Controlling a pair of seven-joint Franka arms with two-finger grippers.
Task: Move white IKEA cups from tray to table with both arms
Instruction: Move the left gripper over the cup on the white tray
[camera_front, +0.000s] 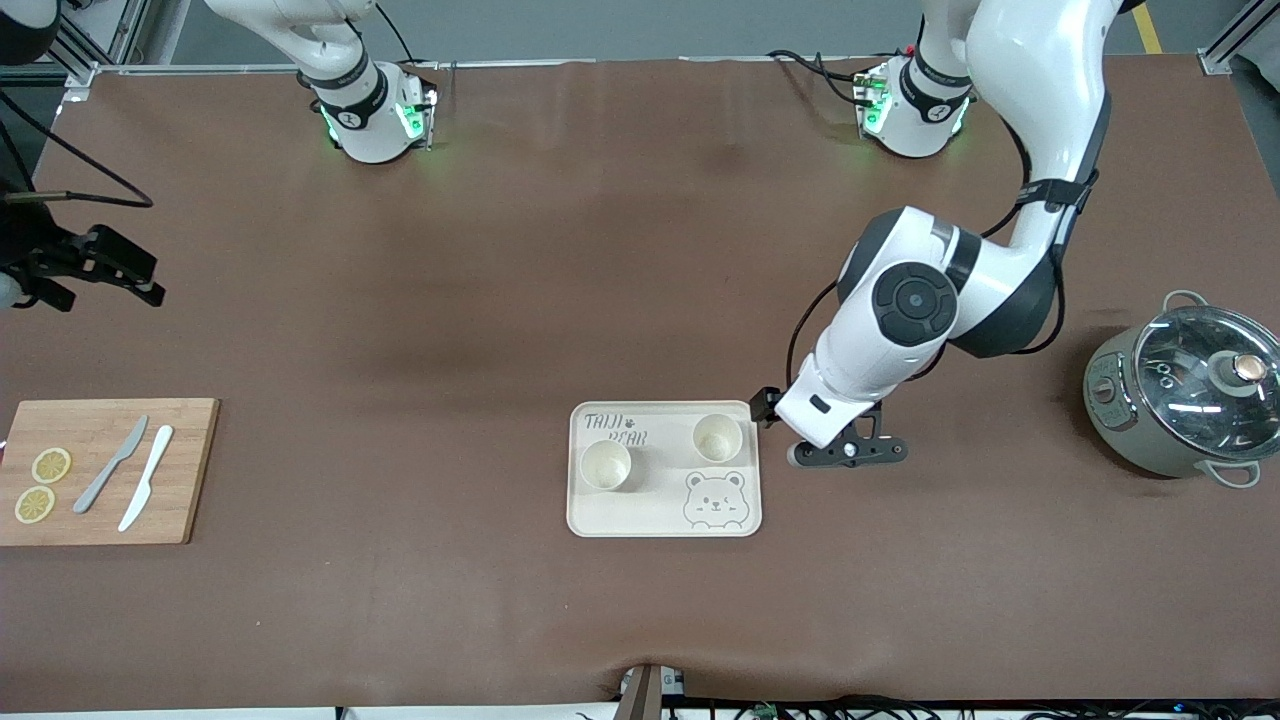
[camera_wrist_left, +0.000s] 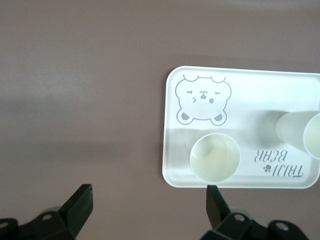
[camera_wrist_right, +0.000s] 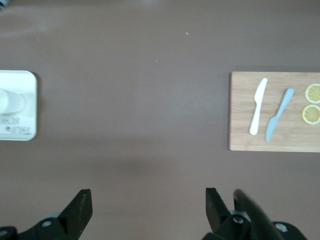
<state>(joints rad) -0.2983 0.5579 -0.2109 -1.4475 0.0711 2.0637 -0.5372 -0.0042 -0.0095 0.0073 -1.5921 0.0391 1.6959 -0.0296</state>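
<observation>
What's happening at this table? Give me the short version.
Nothing is held yet. Both white cups stand on the tray. The left gripper hangs open over the table beside the tray, at the edge nearest the second cup. The right gripper is open and moving, up over the right arm's end of the table, near a cutting board with two knives and lemon slices.

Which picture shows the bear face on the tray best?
The left wrist view: the bear face looks big and whole there. The front view shows it small. The right wrist view catches only a corner of the tray, no bear.
</observation>
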